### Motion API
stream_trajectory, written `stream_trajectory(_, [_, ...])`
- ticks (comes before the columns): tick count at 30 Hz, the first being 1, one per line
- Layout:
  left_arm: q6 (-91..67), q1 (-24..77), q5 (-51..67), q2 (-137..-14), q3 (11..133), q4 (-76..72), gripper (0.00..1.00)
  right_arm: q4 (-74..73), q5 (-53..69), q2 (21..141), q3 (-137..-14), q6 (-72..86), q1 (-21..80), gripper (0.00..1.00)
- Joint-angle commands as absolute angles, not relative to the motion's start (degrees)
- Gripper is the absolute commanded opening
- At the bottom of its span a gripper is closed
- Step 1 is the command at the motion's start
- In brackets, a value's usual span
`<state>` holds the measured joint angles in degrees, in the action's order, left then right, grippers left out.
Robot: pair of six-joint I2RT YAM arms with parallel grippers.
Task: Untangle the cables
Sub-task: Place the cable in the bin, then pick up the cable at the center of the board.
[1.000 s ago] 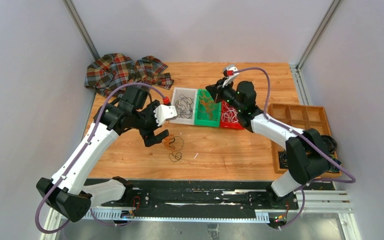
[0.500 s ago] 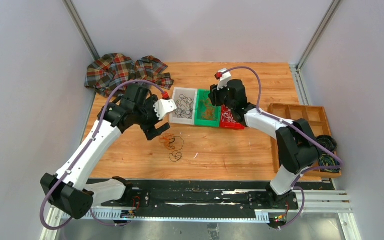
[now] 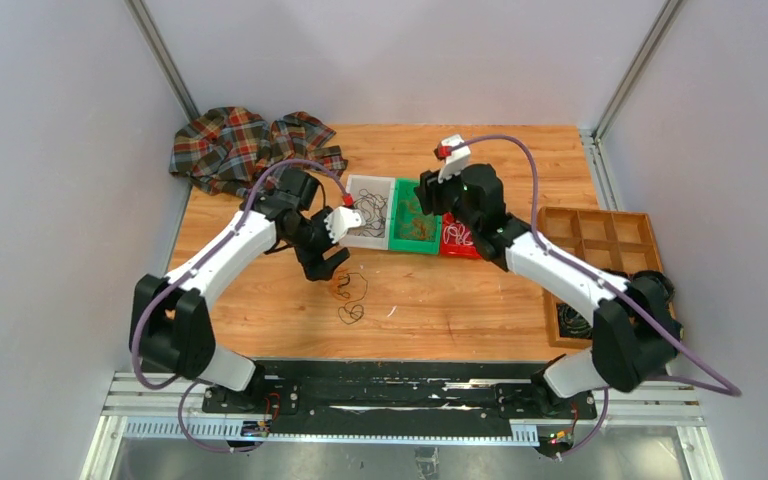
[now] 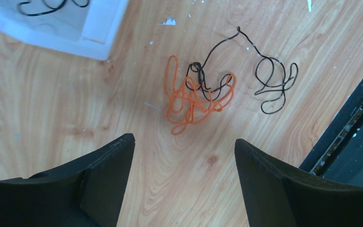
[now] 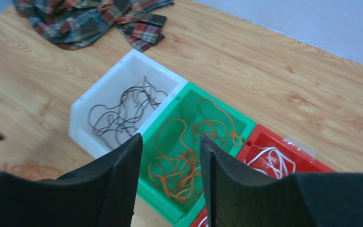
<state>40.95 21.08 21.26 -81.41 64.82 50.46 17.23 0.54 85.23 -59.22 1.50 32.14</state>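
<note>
- On the table (image 4: 52, 118), toward its near edge, an orange cable (image 4: 189, 108) lies in a loose knot with a black cable (image 4: 264, 90) threaded through it; the black one trails off in loops toward the table's edge.
- The left fingers (image 4: 108, 175) hang just above that knot, spread wide with nothing between them and clear of both cables.
- Just beyond stand three small bins side by side: a white bin (image 5: 99, 85) with black cables (image 5: 123, 111), a green bin (image 5: 222, 105) with orange cables (image 5: 212, 125), and a red bin (image 5: 264, 139) with white cables (image 5: 272, 158).
- The right fingers (image 5: 118, 184) hover over the green bin, parted by a moderate gap and holding nothing.
- To the right of the bins, at the table's right edge, sits a wooden compartment tray (image 3: 600, 232).
- At the far left corner lies a crumpled plaid cloth (image 5: 85, 19).
</note>
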Motion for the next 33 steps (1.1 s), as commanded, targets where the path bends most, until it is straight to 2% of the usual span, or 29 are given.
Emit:
stream_trajectory(1, [41.6, 20.9, 24.7, -86.9, 64.9, 46.9, 0.79, 22.0, 2.5, 78.2, -51.5, 5.6, 35.7, 0.46])
stream_trajectory(9, [36.3, 20.9, 23.9, -93.1, 64.3, 40.0, 0.65, 30.8, 2.5, 70.2, -39.7, 9.7, 40.9, 0.39])
stream_trajectory(11, [36.2, 20.9, 24.3, -93.6, 64.0, 39.9, 0.54, 31.2, 2.5, 69.6, -38.7, 10.1, 41.6, 0.36])
stream_trajectory(14, [37.1, 20.8, 24.7, -93.2, 63.4, 40.5, 0.30, 33.0, 2.5, 68.9, -37.2, 11.1, 41.8, 0.29])
stream_trajectory(17, [37.9, 20.8, 25.3, -92.1, 62.9, 42.1, 0.11, 33.9, 2.8, 69.0, -37.1, 11.7, 41.8, 0.26])
stream_trajectory(19, [38.4, 20.8, 26.3, -90.7, 63.3, 44.3, 0.05, 34.0, 3.0, 69.1, -37.4, 12.0, 41.8, 0.25])
stream_trajectory(25, [40.0, 20.7, 29.3, -84.8, 62.6, 47.8, 0.14, 34.1, 3.4, 69.3, -37.9, 12.3, 41.8, 0.31])
stream_trajectory(26, [40.5, 20.7, 29.5, -84.7, 62.7, 48.2, 0.18, 34.1, 3.4, 69.3, -37.9, 12.4, 41.8, 0.32])
stream_trajectory(28, [42.8, 20.7, 30.0, -85.4, 63.4, 50.5, 0.35, 34.0, 3.6, 69.4, -37.8, 12.7, 41.9, 0.32])
stream_trajectory(29, [43.8, 20.7, 30.1, -85.9, 63.9, 51.4, 0.39, 33.9, 3.6, 69.3, -37.7, 12.8, 42.0, 0.33])
stream_trajectory(31, [45.5, 20.8, 29.4, -87.0, 64.0, 52.1, 0.47, 33.7, 3.7, 69.2, -37.4, 12.9, 42.2, 0.33])
stream_trajectory(33, [46.4, 20.8, 28.4, -88.2, 64.1, 51.8, 0.50, 33.8, 3.7, 69.0, -37.2, 12.9, 42.2, 0.33])
